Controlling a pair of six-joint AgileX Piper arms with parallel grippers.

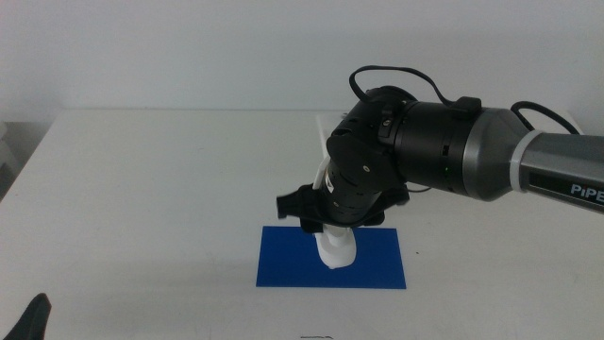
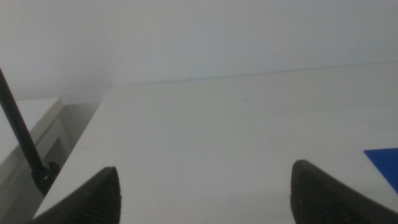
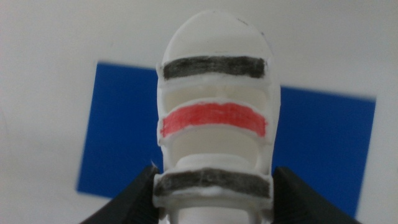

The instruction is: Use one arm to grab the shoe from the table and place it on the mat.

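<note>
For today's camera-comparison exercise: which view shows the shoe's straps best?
The right wrist view: the shoe fills the frame, with two black straps and one red, held over the mat in the right pincer. The middle view shows only its white end below the arm. The left wrist view shows no shoe, only a mat corner.

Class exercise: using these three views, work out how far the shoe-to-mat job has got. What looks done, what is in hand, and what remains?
Done: the right gripper has grabbed the shoe, with its jaws shut on the heel end. In hand: the shoe is held over the mat; whether it already touches the mat cannot be told. Left: setting it down, opening the jaws and withdrawing. The left gripper waits, open, at the table's near edge.
</note>
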